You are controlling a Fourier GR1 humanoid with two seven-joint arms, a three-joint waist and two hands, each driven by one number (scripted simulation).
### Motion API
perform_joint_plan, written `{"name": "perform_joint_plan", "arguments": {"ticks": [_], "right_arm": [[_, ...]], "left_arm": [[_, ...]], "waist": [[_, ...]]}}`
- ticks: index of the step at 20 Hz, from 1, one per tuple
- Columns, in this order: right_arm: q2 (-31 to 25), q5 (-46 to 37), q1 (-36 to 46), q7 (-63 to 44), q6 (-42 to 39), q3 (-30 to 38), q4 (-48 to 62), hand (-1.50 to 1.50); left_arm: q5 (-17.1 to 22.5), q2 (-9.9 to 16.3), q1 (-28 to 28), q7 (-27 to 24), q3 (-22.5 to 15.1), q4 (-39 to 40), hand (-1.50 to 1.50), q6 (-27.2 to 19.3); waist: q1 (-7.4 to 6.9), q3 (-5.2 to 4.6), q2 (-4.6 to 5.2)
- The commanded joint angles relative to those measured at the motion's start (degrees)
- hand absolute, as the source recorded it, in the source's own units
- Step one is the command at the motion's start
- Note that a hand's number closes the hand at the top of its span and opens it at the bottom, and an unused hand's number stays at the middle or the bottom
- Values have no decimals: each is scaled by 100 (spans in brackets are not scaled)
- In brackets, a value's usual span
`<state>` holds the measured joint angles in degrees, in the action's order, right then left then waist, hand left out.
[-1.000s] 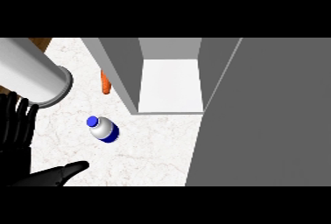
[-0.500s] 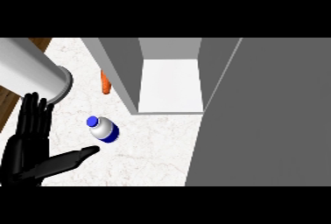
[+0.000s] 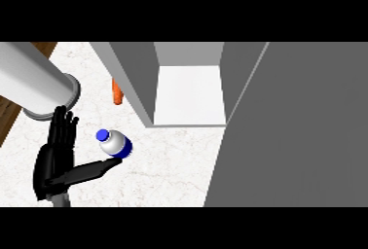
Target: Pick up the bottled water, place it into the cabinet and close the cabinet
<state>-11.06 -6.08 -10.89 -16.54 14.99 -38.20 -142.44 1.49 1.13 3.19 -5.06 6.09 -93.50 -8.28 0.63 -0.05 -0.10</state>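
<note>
Nearest you, at the view's lower left, is the one hand in view [image 3: 59, 160], black and open: its fingers [image 3: 63, 131] point straight up the picture, held together, while the thumb [image 3: 97, 168] juts out to the right, spread well away from them. Since it enters from the left, read it as the left hand; the right hand does not show. In the crook between fingers and thumb stands the bottled water [image 3: 115, 144], upright on the counter [image 3: 173, 160], blue cap toward you, so its long axis runs nearly along your line of sight. It lies just to the right of the fingers and just above the thumb tip, which appears to touch or nearly touch its base; nothing is curled round it yet. The grasp therefore turns on moving rightward and closing about the body. Farther up, a large grey cylinder [image 3: 32, 78] crosses the upper left corner, and an orange object [image 3: 117, 92] lies beside the cabinet [image 3: 137, 82]. Beyond, the cabinet's white shelf floor [image 3: 188, 95] stands open, up and right of the bottle, with its door [image 3: 302, 126] swung out along the right.
</note>
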Motion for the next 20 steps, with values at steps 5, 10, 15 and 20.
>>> {"name": "perform_joint_plan", "arguments": {"ticks": [5,10,15,20], "right_arm": [[-149,-611,81,-523,168,-38,-652,-150],[-264,-831,-201,-302,283,-519,-771,-150],[-339,-1036,-322,87,425,-837,-424,-150],[-357,-860,163,-457,499,-452,-646,-150]], "left_arm": [[-33,-110,-478,-602,-258,1173,-150,-216],[248,-78,-238,-1261,2,1703,-150,247],[201,-111,-820,-1859,115,2881,-150,-88],[415,14,-1013,-2065,208,3289,-150,-27]], "waist": [[-11,1,2],[-4,1,-11],[47,-2,-7],[-7,-2,2]]}}
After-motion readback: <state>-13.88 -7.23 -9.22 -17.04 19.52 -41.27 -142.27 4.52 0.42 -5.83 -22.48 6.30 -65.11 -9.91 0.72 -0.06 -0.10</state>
